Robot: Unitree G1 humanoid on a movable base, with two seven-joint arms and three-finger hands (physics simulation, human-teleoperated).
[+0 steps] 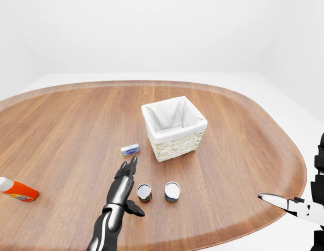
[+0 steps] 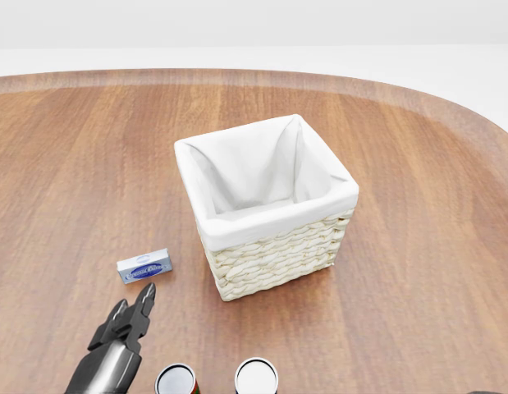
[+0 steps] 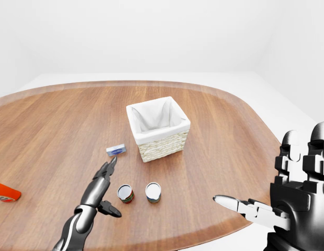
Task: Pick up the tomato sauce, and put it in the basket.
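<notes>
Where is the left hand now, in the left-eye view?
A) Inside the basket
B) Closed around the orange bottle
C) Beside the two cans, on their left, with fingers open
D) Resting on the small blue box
C: the left hand hangs open just left of the two cans, empty, below the small blue box and apart from the basket and the orange bottle.

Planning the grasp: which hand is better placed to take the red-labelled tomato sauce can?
Left. The left hand, fingers open, hovers just left of the red-labelled tomato sauce can. The right hand is open at the table's right edge, far away.
</notes>
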